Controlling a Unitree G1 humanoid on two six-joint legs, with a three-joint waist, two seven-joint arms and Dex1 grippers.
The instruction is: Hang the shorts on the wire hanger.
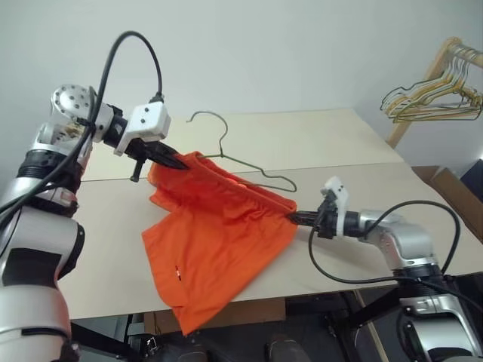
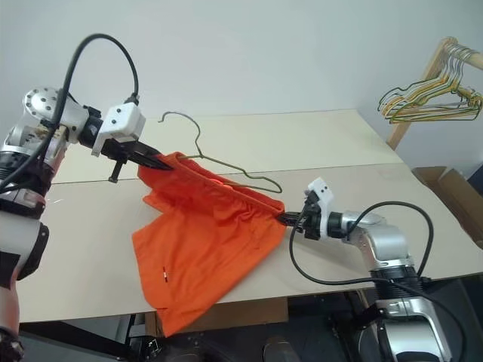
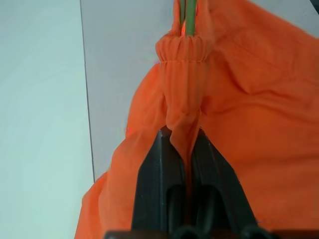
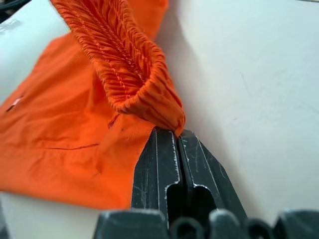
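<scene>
A pale desk stands before a plain white wall, with a bunch of green and yellow hangers on a wooden rack at far right. The shorts are stretched by their waistband from upper left to lower right, legs draping onto the desk. The left tool is clamped on the raised left end, the right tool on the lower right end. The wire hanger lies just behind the waistband, its hook toward the left tool, one end apparently inside the fabric.
</scene>
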